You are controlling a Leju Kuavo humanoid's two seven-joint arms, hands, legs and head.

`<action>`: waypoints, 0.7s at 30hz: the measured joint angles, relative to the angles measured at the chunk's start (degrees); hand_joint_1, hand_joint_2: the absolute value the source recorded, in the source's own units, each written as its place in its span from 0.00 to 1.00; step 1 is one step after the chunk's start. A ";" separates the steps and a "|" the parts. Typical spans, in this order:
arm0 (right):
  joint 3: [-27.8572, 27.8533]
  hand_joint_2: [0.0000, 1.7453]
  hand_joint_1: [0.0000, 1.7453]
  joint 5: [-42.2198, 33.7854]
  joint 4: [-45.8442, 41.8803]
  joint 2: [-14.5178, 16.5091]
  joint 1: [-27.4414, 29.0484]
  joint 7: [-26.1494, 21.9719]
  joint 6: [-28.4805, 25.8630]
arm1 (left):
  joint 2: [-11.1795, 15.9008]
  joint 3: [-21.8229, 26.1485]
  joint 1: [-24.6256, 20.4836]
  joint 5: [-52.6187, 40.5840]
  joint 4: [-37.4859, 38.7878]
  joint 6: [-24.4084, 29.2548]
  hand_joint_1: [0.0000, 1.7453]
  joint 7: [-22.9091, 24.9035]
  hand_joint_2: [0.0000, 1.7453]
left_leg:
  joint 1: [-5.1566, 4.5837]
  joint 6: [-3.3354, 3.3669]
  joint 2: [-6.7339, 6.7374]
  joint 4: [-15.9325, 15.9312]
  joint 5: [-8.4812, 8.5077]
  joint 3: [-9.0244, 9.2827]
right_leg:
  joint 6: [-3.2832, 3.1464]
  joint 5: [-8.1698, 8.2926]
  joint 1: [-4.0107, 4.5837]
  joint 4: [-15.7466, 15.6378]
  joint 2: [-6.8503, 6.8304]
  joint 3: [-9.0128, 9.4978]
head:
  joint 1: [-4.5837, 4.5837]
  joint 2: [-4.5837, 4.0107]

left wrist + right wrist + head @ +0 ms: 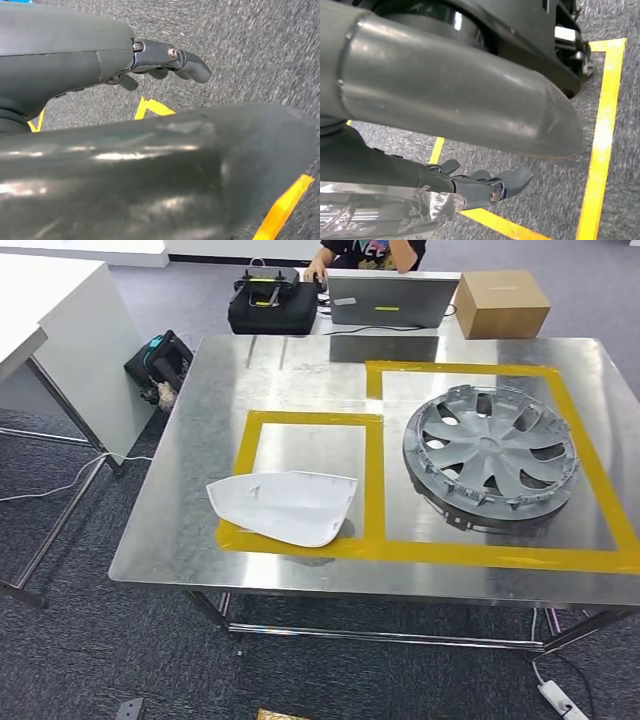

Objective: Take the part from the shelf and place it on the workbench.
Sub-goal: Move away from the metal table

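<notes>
A white curved shell part [285, 506] lies on the steel workbench [189, 460], across the near edge of the small yellow-taped square [249, 430]. In the larger taped rectangle to its right rests a grey wheel cover [490, 455]. My left hand [151, 130] hangs over grey carpet, its dark fingers [188, 62] stretched out away from the thumb, holding nothing. My right hand [452, 100] hangs the same way over the carpet, its fingers [501, 185] extended and nothing in them.
Beyond the bench's far edge a person [370, 252] sits at a laptop [389, 300], with a cardboard box [502, 302] and a black case [272, 302] beside it. A white table [68, 330] stands at the left. Yellow tape lines [601, 145] mark the floor.
</notes>
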 joint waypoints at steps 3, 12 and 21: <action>0.00 0.00 0.00 0.02 0.00 -0.01 -0.01 0.01 -0.03 | -0.08 -0.04 -0.09 -0.11 0.02 0.00 0.00 0.00 0.00 | 0.03 -0.48 0.16 8.19 -5.46 -3.42 | -0.99 0.63 0.05 -0.13 -0.19 -0.59 | -0.14 0.00; 0.01 0.00 0.00 0.04 0.01 -0.03 -0.07 0.02 -0.01 | -0.17 -0.07 -0.42 -0.18 0.05 -0.02 0.00 0.00 0.00 | -0.23 0.74 0.06 -0.46 -2.52 3.09 | -0.13 1.79 0.74 0.07 -0.33 -2.07 | -0.10 0.00; 0.02 0.00 0.00 0.14 0.01 -0.03 0.07 0.29 0.04 | -0.23 -0.08 -0.09 -0.32 0.19 -0.16 0.00 0.07 0.00 | -0.38 2.89 0.50 -1.08 -0.72 1.50 | 1.84 -7.53 0.36 16.95 -0.47 -8.93 | 0.38 0.00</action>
